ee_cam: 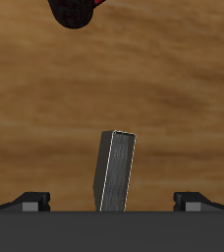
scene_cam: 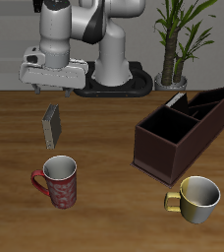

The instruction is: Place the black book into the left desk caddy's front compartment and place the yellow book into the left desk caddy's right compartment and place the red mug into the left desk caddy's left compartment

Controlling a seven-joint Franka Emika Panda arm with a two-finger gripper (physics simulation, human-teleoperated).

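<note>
Pale-yellow mug (scene_cam: 198, 198): near the table's (scene_cam: 114, 138) front edge, upright, just before the caddy.
Red mug (scene_cam: 59, 181): near the front edge, upright, handle outward.
Yellow book (scene_cam: 53, 125): mid-table, standing tilted, directly beneath me, untouched.
My gripper (scene_cam: 51, 81): above that book, jaws spread wide, my fingertips (ee_cam: 33, 200) well apart, holding nothing.
Left desk caddy (scene_cam: 183, 130): farther back, toward the table's side edge, a dark book leaning inside.
</note>
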